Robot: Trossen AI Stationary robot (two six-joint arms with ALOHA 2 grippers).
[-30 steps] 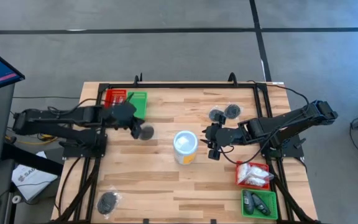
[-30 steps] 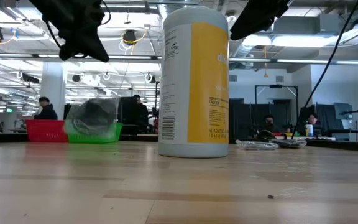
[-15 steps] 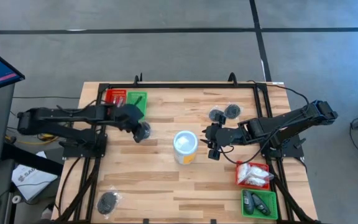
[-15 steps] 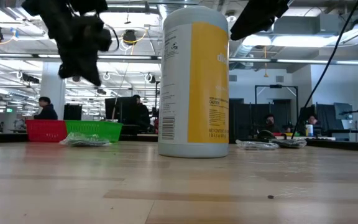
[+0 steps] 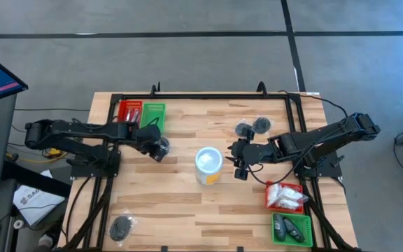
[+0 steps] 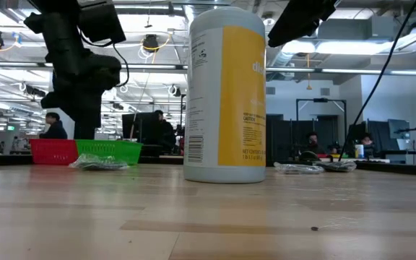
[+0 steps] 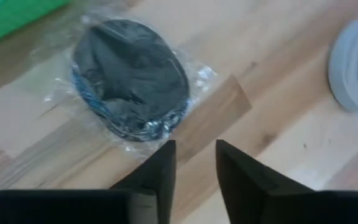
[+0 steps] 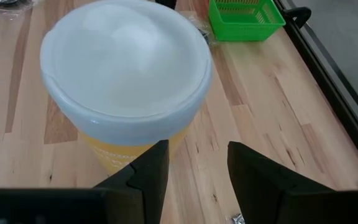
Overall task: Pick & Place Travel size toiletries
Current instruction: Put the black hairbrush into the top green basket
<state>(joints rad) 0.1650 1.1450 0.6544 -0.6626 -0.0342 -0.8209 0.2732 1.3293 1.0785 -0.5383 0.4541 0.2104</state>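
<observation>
A dark grey round flat piece (image 7: 129, 81) in clear crinkly wrap lies flat on the wood beside the far-left green tray (image 5: 152, 112). My left gripper (image 7: 194, 146) hangs just above it, pointing steeply down. Its fingers are open with nothing between them, and their tips stand at the wrap's edge. In the low view the same piece (image 6: 101, 164) rests on the table below that arm. My right gripper (image 8: 197, 165) waits open beside the white cup (image 8: 126, 68), with the cup in front of its fingers.
The white cup (image 5: 208, 164) stands mid-table. Two dark round pieces (image 5: 252, 127) lie at the far right, another (image 5: 122, 226) at the near left. A red tray (image 5: 129, 110) sits beside the green one. A red tray with white sachets (image 5: 284, 196) and a green tray (image 5: 290, 228) sit near right.
The wrapped dark piece, which hung in the air below my left gripper, has fallen and now lies flat on the table in front of the green tray. My left gripper has come down toward it and tipped more steeply downward.
</observation>
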